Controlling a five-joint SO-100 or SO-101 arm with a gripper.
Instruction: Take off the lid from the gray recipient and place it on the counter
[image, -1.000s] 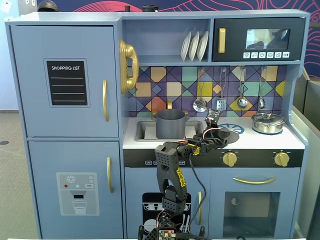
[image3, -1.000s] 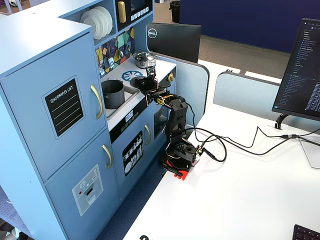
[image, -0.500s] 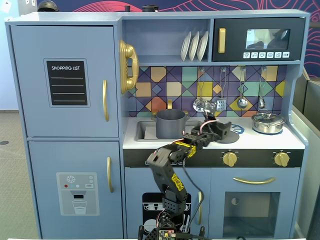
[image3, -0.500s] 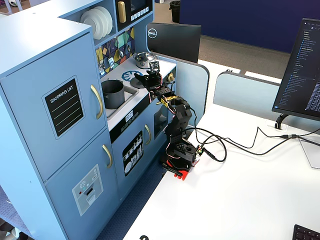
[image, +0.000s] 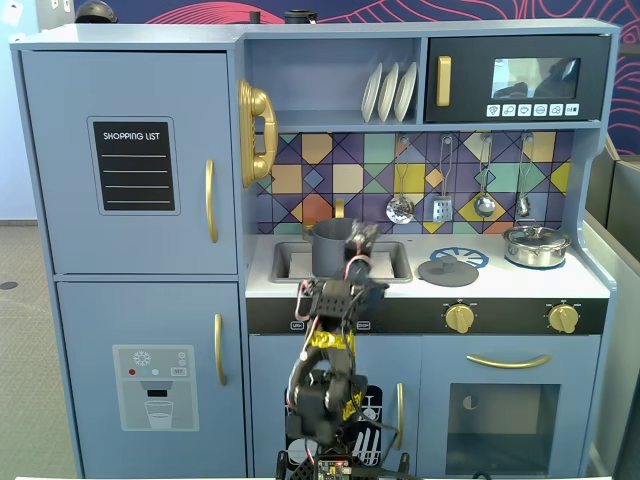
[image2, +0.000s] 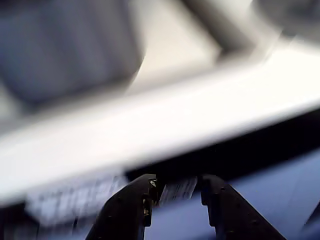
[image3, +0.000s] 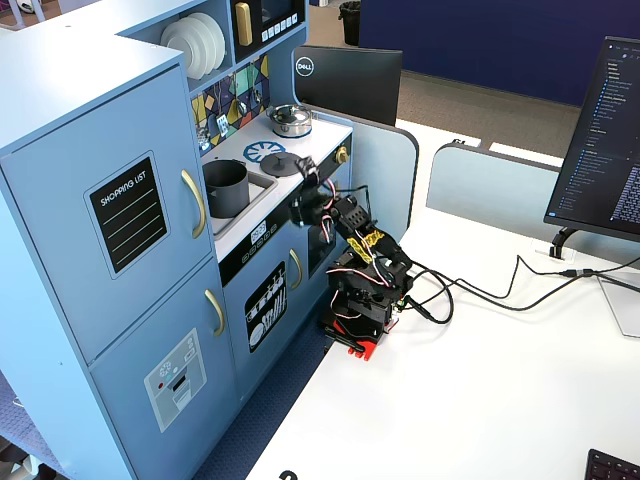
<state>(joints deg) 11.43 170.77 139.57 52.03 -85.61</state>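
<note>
My claw (image2: 176, 192) hangs empty, jaws narrowly apart, at the counter's (image: 520, 281) front edge. The lid (image: 447, 268) lies flat mid-counter, the gray recipient (image: 334, 247) uncovered in the sink.

Matte gray lid (image: 447, 268); shiny steel pot (image: 536, 245).

Dark gray lid (image: 447, 269) lies on pale counter (image: 500, 282) beside blue-patterned burner (image: 468, 257).
</note>
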